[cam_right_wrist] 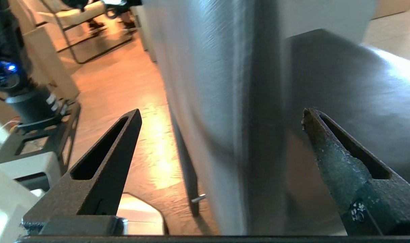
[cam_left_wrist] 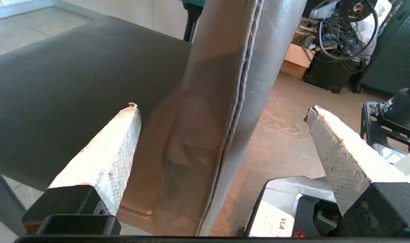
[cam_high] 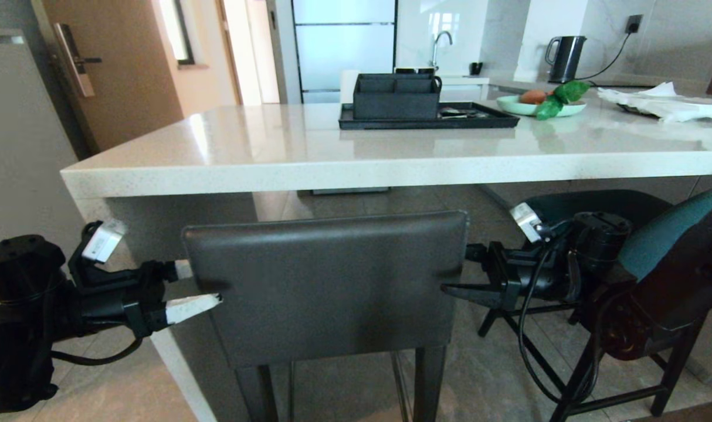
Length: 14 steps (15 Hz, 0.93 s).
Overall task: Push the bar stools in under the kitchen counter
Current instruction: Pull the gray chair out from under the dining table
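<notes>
Dark grey leather bar stool (cam_high: 326,281) stands before the counter (cam_high: 356,158), near its left end, with its seat not yet under. The left end effector (cam_high: 206,296) and right end effector (cam_high: 450,287), both wide open and holding nothing, straddle the backrest edges. Next, I judge, comes an even forward push. The teal stool (cam_high: 672,228) is partly hidden by the right arm; the grey stool's feet are cut off.

The head view faces the bench (cam_high: 356,158) from above the grey stool's backrest (cam_high: 326,281), whose side edges both wrist views share close up.
</notes>
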Motion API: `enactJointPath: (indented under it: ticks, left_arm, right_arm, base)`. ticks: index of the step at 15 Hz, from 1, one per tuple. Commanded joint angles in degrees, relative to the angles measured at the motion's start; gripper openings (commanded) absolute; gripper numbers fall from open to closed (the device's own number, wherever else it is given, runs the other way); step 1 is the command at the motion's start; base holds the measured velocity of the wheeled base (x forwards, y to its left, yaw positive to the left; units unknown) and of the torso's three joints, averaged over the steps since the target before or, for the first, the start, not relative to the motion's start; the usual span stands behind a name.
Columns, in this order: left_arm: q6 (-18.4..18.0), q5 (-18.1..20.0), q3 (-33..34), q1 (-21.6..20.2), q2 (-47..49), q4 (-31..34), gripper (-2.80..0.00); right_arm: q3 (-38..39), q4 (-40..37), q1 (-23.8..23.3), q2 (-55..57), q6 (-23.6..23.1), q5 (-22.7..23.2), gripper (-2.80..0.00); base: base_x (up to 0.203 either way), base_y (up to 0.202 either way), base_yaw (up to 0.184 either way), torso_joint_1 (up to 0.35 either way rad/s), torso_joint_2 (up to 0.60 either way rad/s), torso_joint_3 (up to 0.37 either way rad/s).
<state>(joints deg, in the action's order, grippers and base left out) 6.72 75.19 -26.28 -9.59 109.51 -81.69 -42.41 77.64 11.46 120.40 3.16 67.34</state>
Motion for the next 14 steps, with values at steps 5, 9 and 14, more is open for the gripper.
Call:
enactJointPath:
  ticks: [5,9,14]
  left_arm:
    - [0.22,2.40,0.38,3.59,2.17,-5.22,0.00]
    - [0.23,2.56,3.99,4.94,2.04,-5.97,0.00]
    - [0.14,2.50,3.51,5.02,2.20,-5.97,0.00]
  right_arm:
    - [0.66,0.67,3.95,0.26,0.36,0.16,0.00]
    - [0.57,0.67,4.27,-0.07,0.36,0.16,0.00]
    - [0.66,1.11,4.34,-0.26,0.36,0.16,0.00]
  base:
    - [0.000,0.000,0.000,0.000,0.00,0.000]
    - [0.000,0.000,0.000,0.000,0.00,0.000]
    - [0.000,0.000,0.000,0.000,0.00,0.000]
